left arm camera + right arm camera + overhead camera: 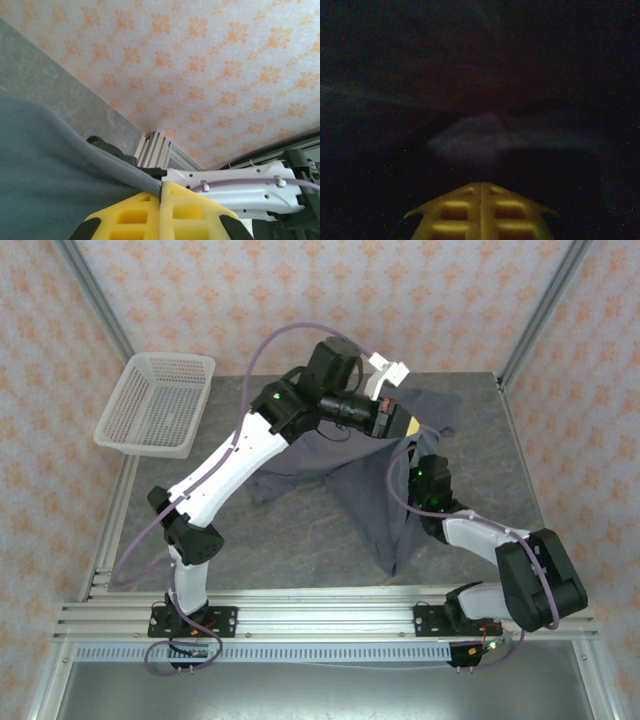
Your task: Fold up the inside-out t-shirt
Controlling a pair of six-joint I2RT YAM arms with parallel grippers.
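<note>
The inside-out t-shirt (335, 465) lies crumpled on the grey table (300, 540), right of centre. Its long axis runs across the table from near-left to far-right, and 1 narrow flap trails off toward the near edge. Collar and hem cannot be told apart, so which end is the top stays unclear.

The top external view gives the whole layout. The left gripper (400, 425) reaches over the shirt's far-right part, where the cloth rises toward it. The right arm's wrist (432, 480) sits just near of it at the shirt's right edge. A white mesh basket (155, 405) stands well apart at the far-left corner.

The left wrist view adds the grip itself. The 2 yellow fingers (195, 217) are pressed together, with the shirt's edge pinched at their tips. The rest of the cloth hangs away to the left. A corner post (155, 150) and patterned wall lie beyond.

In the right wrist view the right gripper (481, 186) has its fingers pressed together, with dark cloth all around and 1 paler fold ahead. I cannot tell whether any cloth is caught between them.
</note>
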